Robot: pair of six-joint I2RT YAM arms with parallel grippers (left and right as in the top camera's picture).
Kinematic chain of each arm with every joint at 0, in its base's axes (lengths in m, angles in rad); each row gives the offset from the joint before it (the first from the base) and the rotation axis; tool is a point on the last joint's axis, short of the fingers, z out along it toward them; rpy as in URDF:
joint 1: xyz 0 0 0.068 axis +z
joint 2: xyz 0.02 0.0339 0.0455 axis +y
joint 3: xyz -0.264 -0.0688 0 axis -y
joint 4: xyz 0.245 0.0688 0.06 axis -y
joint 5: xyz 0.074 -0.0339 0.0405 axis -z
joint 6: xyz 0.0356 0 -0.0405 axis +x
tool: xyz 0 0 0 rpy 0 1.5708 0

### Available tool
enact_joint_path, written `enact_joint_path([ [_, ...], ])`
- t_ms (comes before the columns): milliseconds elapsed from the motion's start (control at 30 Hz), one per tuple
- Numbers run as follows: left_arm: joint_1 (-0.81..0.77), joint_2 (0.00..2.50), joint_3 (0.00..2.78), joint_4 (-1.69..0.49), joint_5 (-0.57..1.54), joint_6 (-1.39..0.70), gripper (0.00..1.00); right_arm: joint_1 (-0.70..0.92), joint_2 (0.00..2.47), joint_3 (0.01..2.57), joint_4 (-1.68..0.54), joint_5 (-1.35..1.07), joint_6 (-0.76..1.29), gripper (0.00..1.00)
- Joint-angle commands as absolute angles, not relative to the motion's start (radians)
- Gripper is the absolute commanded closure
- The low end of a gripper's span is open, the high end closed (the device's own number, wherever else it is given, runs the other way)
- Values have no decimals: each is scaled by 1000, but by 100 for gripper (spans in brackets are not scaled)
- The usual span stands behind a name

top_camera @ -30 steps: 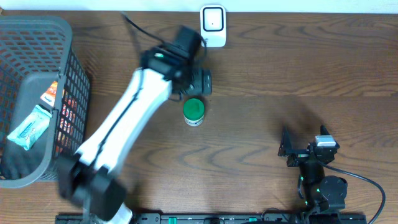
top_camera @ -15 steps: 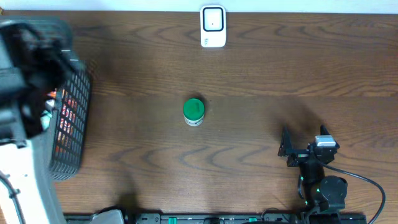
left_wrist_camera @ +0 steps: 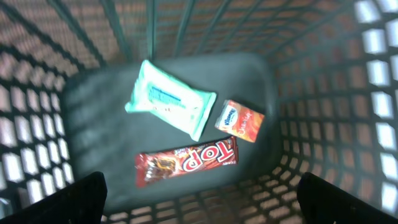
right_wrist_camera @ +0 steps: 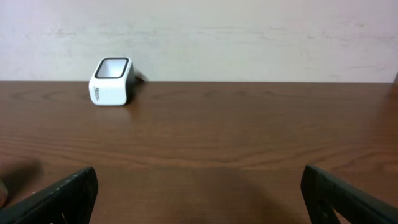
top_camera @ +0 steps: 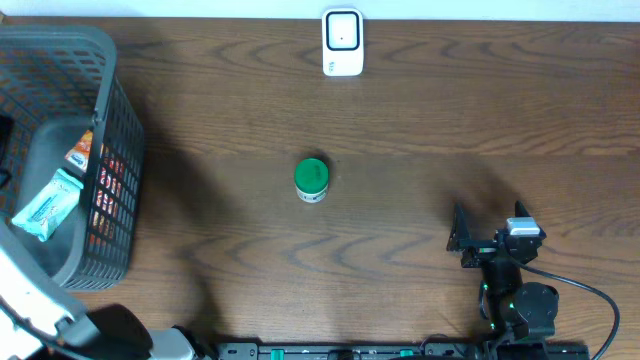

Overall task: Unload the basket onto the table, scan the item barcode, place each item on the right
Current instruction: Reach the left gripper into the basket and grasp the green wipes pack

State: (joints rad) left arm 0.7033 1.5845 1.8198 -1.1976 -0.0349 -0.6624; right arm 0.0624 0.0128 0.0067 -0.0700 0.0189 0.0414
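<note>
My left gripper [left_wrist_camera: 199, 202] hangs open over the inside of the grey mesh basket [top_camera: 110, 150], its two dark fingers at the lower corners of the left wrist view with nothing between them. On the basket floor lie a teal wipes pack [left_wrist_camera: 171, 99], a small orange packet [left_wrist_camera: 239, 121] and a red TOP bar [left_wrist_camera: 186, 162]. A green-lidded can [top_camera: 311, 179] stands alone mid-table. The white barcode scanner [top_camera: 342, 42] sits at the far edge and also shows as the scanner [right_wrist_camera: 112, 81] in the right wrist view. My right gripper [top_camera: 488, 225] rests open at the near right.
The basket takes up the table's left end, and its walls [left_wrist_camera: 348, 93] are below the left gripper. The left arm's white link [top_camera: 30, 300] crosses the near-left corner. A pale wall [right_wrist_camera: 249, 37] runs behind the table's far edge.
The left arm swung from beside the green can and scanner across to the left and now looks down into the basket. The can stayed on the table. The right arm has not moved.
</note>
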Motion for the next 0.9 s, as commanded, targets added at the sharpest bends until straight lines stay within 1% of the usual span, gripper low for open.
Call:
enact_joint_path([
  [0, 706, 1678, 1793, -1199, -38, -952, 2, 67, 10, 6, -72, 25, 51, 1],
  [133, 706, 1787, 1790, -1192, -52, -1058, 2, 67, 10, 6, -72, 24, 51, 1],
  [233, 706, 1868, 1790, -1191, -109, -1133, 2, 67, 10, 6, -72, 25, 51, 1],
  [533, 706, 2038, 1790, -1128, -125, -1198, 2, 67, 10, 6, -72, 24, 51, 1],
  [867, 706, 2155, 1790, -1087, -126, -1244, 2, 67, 10, 6, -72, 24, 51, 1],
])
